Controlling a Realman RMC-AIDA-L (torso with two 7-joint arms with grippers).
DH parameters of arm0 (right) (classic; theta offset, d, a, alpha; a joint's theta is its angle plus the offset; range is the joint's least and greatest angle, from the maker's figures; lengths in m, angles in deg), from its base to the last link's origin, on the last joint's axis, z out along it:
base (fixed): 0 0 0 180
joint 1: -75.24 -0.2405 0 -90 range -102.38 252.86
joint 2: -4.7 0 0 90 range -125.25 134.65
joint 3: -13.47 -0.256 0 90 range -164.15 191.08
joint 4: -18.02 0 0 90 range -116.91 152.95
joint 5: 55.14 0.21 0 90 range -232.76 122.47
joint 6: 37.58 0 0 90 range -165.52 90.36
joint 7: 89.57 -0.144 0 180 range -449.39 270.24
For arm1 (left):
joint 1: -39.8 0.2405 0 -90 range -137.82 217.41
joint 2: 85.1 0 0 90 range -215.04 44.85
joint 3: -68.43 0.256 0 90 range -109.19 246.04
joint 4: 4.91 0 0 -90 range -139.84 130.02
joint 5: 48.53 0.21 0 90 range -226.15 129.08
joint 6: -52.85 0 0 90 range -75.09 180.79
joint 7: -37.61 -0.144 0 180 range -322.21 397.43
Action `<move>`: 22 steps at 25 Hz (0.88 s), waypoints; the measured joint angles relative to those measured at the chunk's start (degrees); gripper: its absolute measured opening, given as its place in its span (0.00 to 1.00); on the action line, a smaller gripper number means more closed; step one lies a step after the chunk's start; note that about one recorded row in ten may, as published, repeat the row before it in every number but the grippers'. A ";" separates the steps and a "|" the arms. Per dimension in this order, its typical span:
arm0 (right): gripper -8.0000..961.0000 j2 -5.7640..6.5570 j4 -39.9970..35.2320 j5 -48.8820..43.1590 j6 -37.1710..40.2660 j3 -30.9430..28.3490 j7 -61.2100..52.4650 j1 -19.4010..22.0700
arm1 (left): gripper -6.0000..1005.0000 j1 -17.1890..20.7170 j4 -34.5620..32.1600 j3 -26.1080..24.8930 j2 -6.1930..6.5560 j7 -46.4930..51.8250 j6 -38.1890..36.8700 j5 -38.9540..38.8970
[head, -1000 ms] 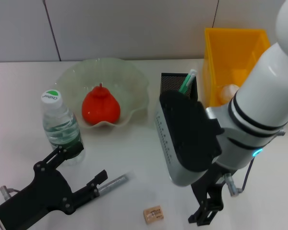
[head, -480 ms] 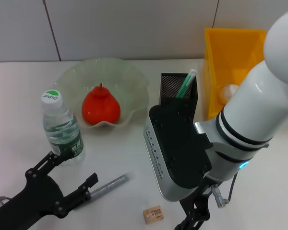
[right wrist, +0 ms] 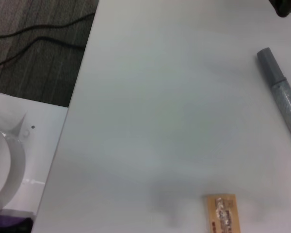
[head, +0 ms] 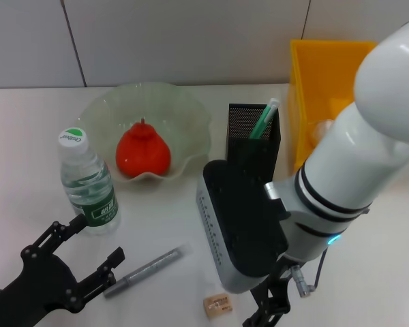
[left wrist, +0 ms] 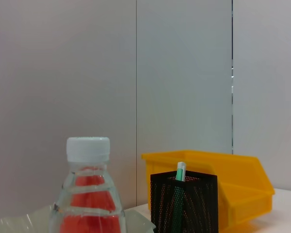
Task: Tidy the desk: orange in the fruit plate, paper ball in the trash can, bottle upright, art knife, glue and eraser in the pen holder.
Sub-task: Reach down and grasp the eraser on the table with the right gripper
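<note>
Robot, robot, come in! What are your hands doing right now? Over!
Left gripper open, low by the bottle, holding nothing. Right gripper above the eraser. Art knife flat on the desk between them. Nothing blocking.

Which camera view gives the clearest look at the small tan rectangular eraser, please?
The right wrist view shows the small tan rectangular eraser best: close, unobstructed, flat on the white desk. The head view shows it small at the picture's bottom edge. The left wrist view misses it.
</note>
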State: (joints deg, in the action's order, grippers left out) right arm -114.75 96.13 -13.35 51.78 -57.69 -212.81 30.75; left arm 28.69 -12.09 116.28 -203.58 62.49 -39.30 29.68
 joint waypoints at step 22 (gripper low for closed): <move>0.68 -0.06 -1.51 0.01 -5.33 3.46 -0.94 0.13 | 0.82 0.27 -0.04 -0.96 0.02 0.00 -0.25 0.01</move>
State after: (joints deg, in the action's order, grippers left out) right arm -114.81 94.62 -13.34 46.46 -54.22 -213.75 30.88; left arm 28.96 -12.13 115.32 -203.56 62.49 -39.55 29.69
